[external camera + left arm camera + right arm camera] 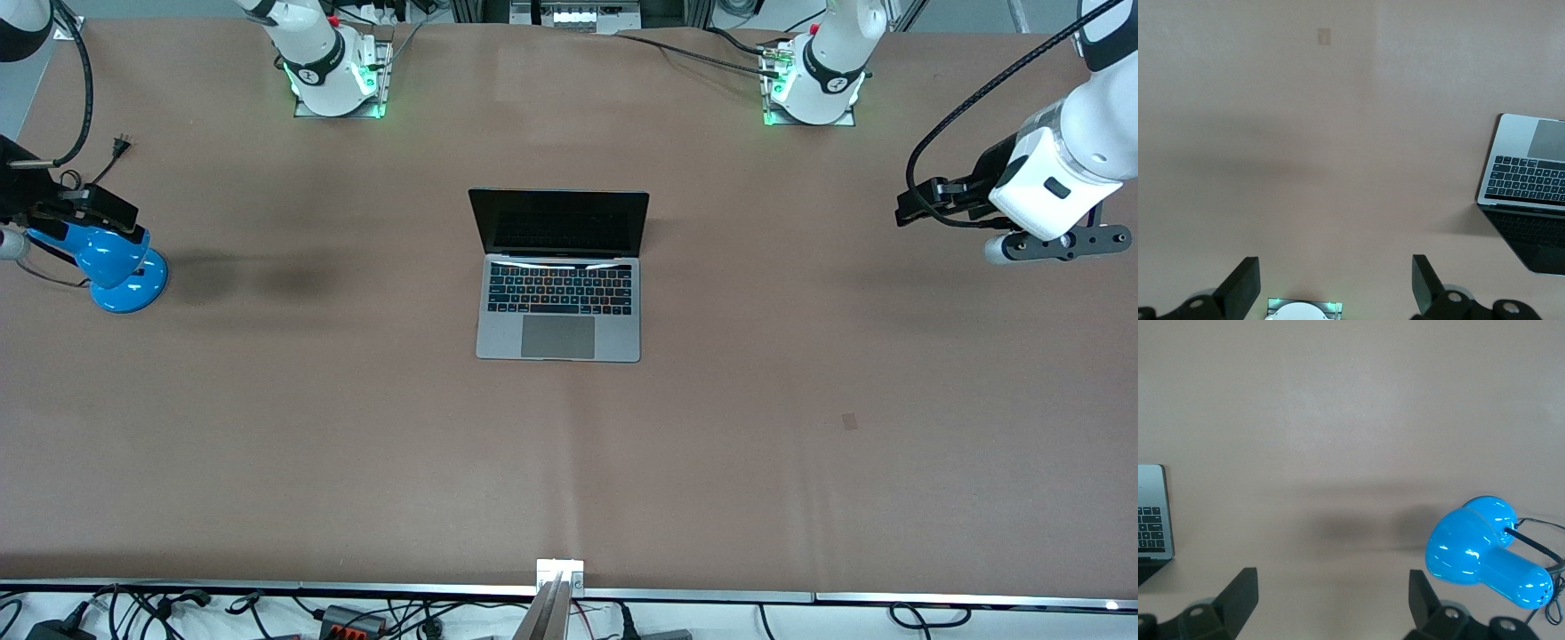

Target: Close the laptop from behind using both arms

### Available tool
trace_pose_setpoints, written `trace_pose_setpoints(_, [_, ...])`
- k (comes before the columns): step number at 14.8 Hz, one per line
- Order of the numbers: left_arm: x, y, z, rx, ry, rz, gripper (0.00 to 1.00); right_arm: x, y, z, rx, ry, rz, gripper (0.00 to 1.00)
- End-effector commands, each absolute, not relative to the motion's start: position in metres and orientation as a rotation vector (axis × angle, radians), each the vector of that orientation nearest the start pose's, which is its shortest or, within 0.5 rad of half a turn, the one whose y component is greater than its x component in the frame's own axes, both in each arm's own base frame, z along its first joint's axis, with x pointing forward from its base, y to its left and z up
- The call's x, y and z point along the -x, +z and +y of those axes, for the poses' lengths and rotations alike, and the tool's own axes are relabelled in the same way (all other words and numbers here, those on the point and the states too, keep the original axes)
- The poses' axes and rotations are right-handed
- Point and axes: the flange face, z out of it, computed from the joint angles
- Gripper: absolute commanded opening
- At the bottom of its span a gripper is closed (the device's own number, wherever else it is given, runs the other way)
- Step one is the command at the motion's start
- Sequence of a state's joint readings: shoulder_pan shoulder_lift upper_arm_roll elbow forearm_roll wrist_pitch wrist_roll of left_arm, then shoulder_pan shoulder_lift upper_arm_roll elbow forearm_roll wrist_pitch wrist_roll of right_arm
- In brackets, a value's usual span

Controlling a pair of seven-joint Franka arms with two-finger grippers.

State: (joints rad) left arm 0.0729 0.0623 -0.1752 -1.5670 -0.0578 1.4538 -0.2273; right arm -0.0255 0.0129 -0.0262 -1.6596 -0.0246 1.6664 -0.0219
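laptop [558, 277] sat open mid-table, screen toward the arms' bases | left gripper [1331, 288] hung over bare table at its end, fingers spread, empty | right gripper [1331, 608] over blue lamp [120, 264], spread, empty

Left gripper [1331, 290] and right gripper [1331, 607] hover, fingers [1241, 283] spread wide.

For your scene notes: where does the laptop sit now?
The open laptop sits mid-table in the front view, between both arms' ends; the blue lamp stands toward the right arm's end.
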Motion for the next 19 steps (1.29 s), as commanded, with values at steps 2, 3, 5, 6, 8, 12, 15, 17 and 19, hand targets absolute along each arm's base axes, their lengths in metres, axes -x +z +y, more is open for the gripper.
trace_pose_setpoints(2, [-0.5526, 0.5891, -0.0578, 3.166, 0.282, -0.17, 1.0, -0.5556, 0.5868, -0.034, 3.165, 0.011, 0.033, 1.0])
trace_pose_setpoints(3, [-0.5525, 0.5891, -0.0586, 3.166, 0.283, -0.168, 1.0, -0.5558, 0.5875, -0.0332, 3.165, 0.009, 0.03, 1.0])
trace_pose_setpoints(5, [-0.5526, 0.5891, -0.0578, 3.166, 0.282, -0.17, 1.0, -0.5545, 0.5858, -0.0316, 3.166, 0.031, 0.035, 1.0])
trace_pose_setpoints(6, [-0.5531, 0.5899, -0.0577, 3.166, 0.275, -0.171, 1.0, -0.5546, 0.5854, -0.0323, 3.165, 0.035, 0.038, 1.0])
trace_pose_setpoints(8, [-0.5573, 0.5933, -0.0582, 3.17, 0.221, -0.173, 1.0, -0.5545, 0.5852, -0.0316, 3.166, 0.038, 0.018, 1.0])
trace_pose_setpoints(12, [-0.5611, 0.5916, -0.0578, 3.179, 0.208, -0.174, 1.0, -0.5548, 0.5854, -0.029, 3.166, 0.036, 0.013, 0.92])
trace_pose_setpoints(15, [-0.5597, 0.592, -0.0624, 3.194, 0.215, -0.194, 0.32, -0.5555, 0.5837, -0.0291, 3.166, 0.04, 0.023, 0.55])
trace_pose_setpoints(17, [-0.5576, 0.5937, -0.0633, 3.193, 0.224, -0.176, 0.21, -0.5554, 0.5836, -0.0282, 3.166, 0.043, 0.033, 0.32])
trace_pose_setpoints(19, [-0.5551, 0.5925, -0.0617, 3.192, 0.252, -0.157, 0.08, -0.5562, 0.5818, -0.0274, 3.166, 0.048, 0.026, 0.1])
